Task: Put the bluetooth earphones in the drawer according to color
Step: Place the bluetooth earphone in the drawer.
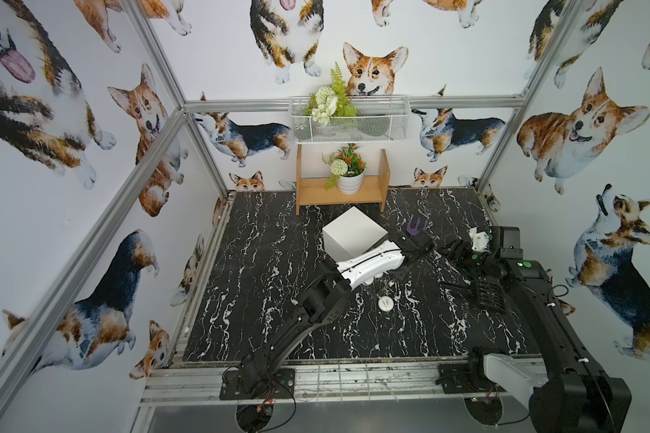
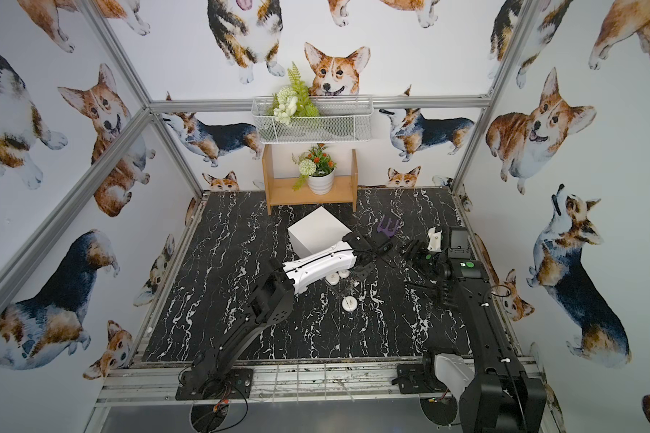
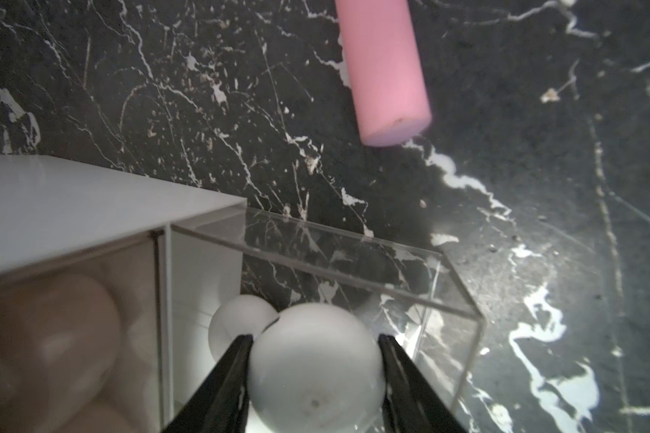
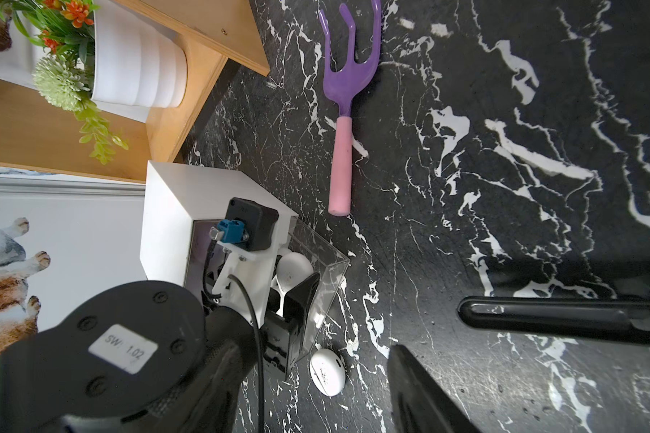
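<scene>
The drawer cabinet is a white cube at mid table, with one clear tray pulled out. My left gripper is shut on a white earphone case just above that tray. A second white case lies in the tray beside it. Pale pinkish cases show dimly behind a shut drawer front. Another white case lies on the table in front of the cabinet, also visible as the case in the right wrist view. My right gripper hangs open and empty to the right of the tray.
A purple-and-pink toy garden fork lies on the table right of the cabinet. A wooden shelf with a potted plant stands against the back wall, under a wire basket. The held white case and the one in the tray peek out under my left arm.
</scene>
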